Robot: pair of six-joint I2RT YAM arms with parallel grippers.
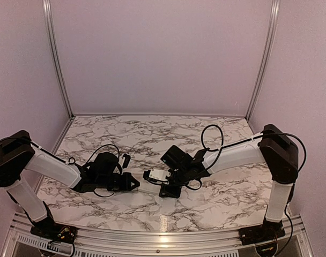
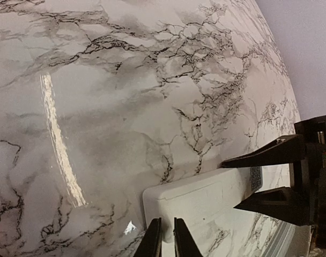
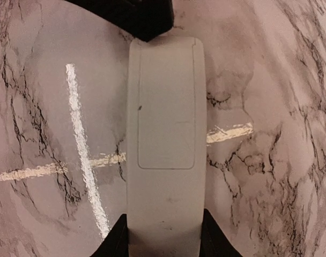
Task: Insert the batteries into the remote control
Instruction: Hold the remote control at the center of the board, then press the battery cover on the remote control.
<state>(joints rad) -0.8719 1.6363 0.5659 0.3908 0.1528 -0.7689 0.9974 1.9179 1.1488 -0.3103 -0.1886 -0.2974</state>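
Marble-print table, white with dark veins, glossy: 1 glare streak in the left wrist view, 2 crossing streaks in the right wrist view. Plain lilac walls on 3 sides, with metal left post and right post at the back corners. Metal rail runs along the near edge.
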